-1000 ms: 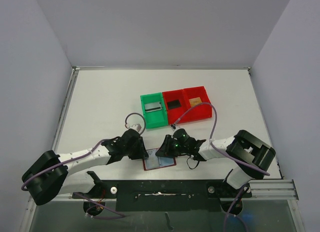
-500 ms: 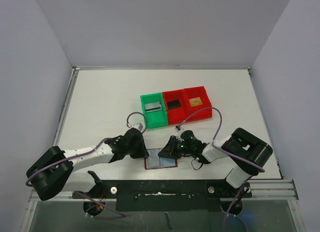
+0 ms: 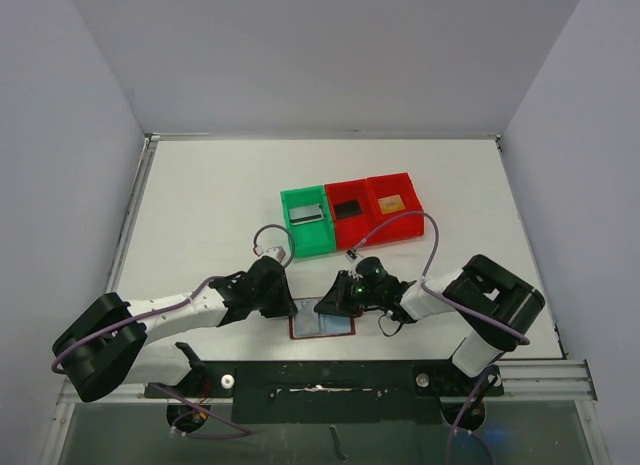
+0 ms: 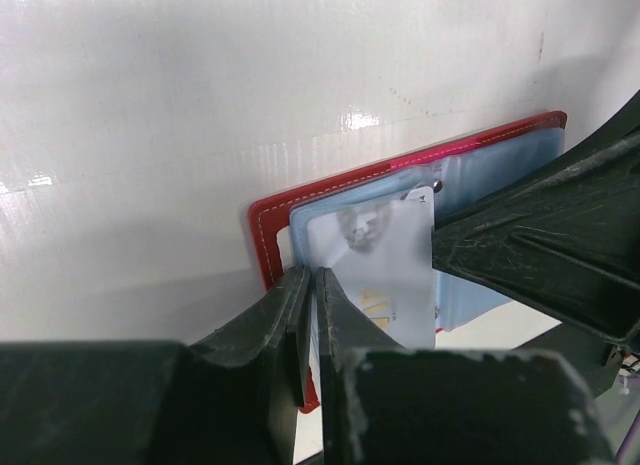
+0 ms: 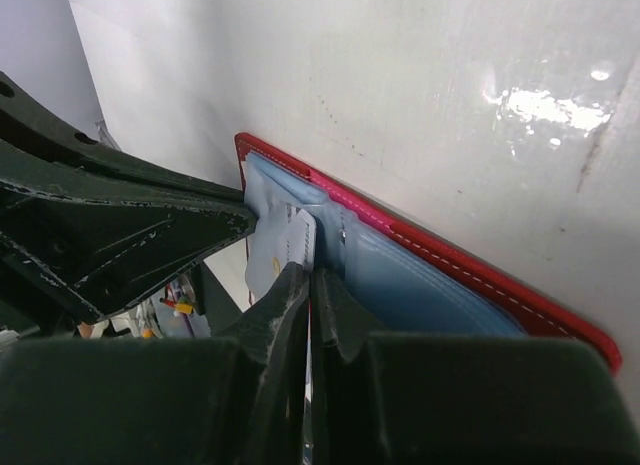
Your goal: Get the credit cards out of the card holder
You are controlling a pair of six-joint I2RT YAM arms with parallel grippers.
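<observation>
Open card holder [image 3: 322,323] lies on worktop [image 3: 200,205], between the claws. Left claw [image 4: 312,285] pinches its pocket edge as anchor. Right claw [image 5: 308,280], pressed together, seemingly nips the pale credit card [image 4: 385,275] for withdrawal.

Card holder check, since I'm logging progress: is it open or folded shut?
Open. The card holder lies spread flat on the table, pale blue inner pockets facing up within its red edge.

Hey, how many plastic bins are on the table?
3, side by side: a green plastic bin on the left, a red plastic bin in the middle, a second red plastic bin on the right. None looks hidden.
</observation>
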